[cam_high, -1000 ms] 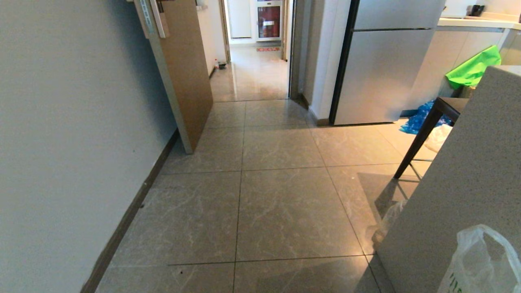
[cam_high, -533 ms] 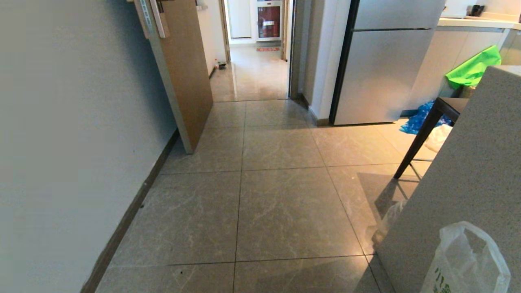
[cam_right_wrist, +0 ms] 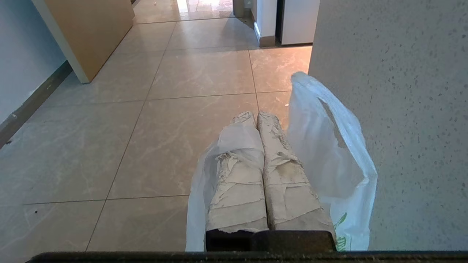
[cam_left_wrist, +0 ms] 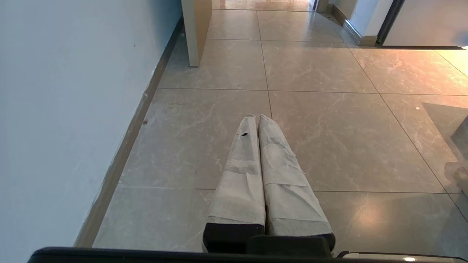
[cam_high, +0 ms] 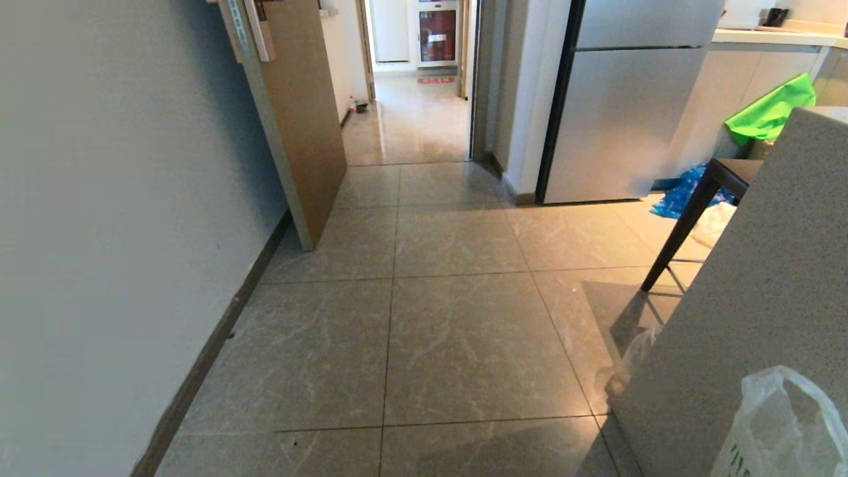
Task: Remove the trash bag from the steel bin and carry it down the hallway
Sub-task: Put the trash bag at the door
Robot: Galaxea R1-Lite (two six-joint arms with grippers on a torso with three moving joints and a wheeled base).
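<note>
Trash bag (cam_right_wrist: 329,153) hangs lengthwise beside right gripper (cam_right_wrist: 255,116), handle clamped between closed fingers; left gripper (cam_left_wrist: 256,117) closed, empty, level.

This is a home — the kitchen end of a flat, opening onto a shared corridor. A tall silver fridge (cam_high: 623,99) stands at the far right beside cream base cabinets under a pale worktop (cam_high: 768,38). A speckled grey stone counter (cam_high: 762,291) fills the near right. Glossy grey-beige marbled floor tiles (cam_high: 457,344) run from the near floor past an open light-brown wooden door (cam_high: 298,112) on the left, into the hallway (cam_high: 411,112) — where a glass-fronted cabinet with red contents (cam_high: 437,33) stands at the far end.
</note>
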